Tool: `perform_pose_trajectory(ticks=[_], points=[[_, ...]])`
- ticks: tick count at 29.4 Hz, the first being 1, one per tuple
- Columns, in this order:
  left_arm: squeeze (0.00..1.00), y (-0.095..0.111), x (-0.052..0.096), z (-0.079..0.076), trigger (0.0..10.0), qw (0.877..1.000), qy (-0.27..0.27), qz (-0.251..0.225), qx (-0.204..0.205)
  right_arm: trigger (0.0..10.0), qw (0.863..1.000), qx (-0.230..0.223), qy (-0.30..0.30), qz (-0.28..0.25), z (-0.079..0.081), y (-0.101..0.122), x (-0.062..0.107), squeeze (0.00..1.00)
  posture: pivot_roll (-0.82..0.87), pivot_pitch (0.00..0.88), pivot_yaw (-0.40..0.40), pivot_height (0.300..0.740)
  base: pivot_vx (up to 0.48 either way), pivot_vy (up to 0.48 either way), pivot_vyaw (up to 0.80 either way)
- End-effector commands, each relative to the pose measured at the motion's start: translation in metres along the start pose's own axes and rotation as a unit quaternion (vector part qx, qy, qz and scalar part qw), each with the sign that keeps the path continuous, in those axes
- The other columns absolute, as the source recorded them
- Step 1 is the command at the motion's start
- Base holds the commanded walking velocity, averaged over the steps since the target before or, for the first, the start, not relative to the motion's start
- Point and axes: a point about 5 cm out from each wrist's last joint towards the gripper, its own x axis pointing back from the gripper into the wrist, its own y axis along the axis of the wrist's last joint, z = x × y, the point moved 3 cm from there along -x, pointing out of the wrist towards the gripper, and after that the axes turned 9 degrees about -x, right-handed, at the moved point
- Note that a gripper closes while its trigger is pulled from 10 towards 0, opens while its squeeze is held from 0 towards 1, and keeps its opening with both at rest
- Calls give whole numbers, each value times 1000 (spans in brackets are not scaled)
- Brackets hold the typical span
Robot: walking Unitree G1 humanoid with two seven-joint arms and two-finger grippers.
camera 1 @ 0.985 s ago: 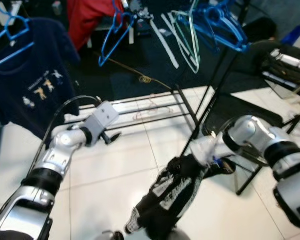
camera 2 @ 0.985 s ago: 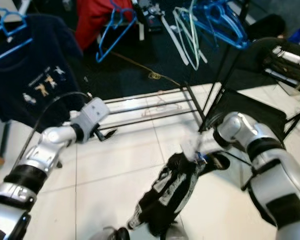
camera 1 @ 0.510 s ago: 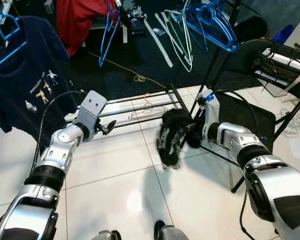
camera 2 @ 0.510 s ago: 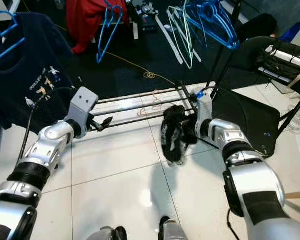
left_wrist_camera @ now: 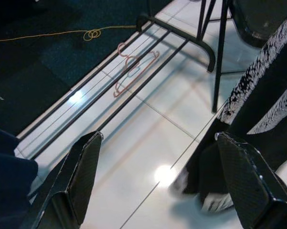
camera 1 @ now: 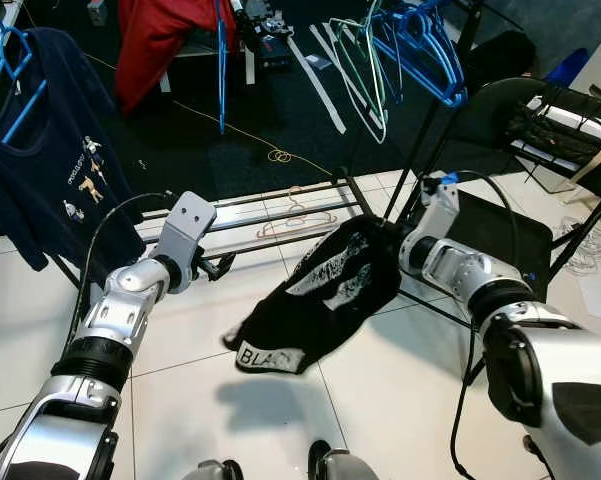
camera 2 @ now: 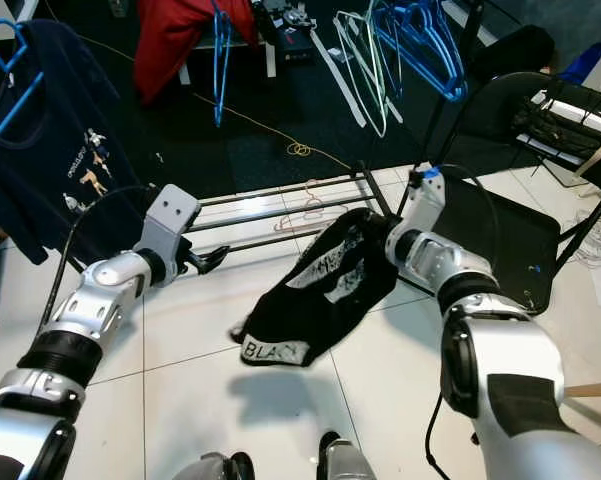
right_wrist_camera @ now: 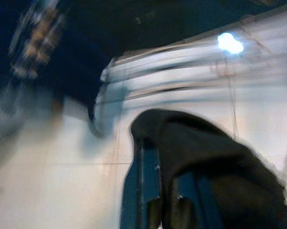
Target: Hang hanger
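Glossy white tiles (camera 1: 280, 420) lie beneath the right pincer (right_wrist_camera: 164, 210) clamping limp black printed cloth (camera 1: 320, 295); left pincer (left_wrist_camera: 157, 183) gapes empty.

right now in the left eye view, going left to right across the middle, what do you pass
navy t-shirt on its blue hanger → left claw, open → black garment with white print, hanging out over the floor → right claw holding that garment → black folding chair
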Motion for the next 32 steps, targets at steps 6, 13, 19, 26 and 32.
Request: perform_pose_trajectory(ticks=[6,13,19,26,32], points=[[0,-9,6,1,10000,999,-10,20,-42,0,792,429,355,250,60,-48,19,0,-68,206,-72,740,0,0,0],[0,-9,8,1,10000,998,-10,21,-56,0,691,479,463,282,76,-70,36,0,-58,196,-78,740,0,0,0],[0,-6,7,0,10000,999,-11,12,-45,0,659,513,458,306,63,-72,47,0,-67,196,-73,740,0,0,0],[0,8,5,-24,10000,995,-89,-28,-22,0,652,618,355,257,51,-40,33,0,-85,207,-56,740,0,0,0],[533,8,4,-31,10000,994,-106,-31,-20,0,651,633,342,240,53,-32,29,0,-85,207,-56,740,0,0,0]])
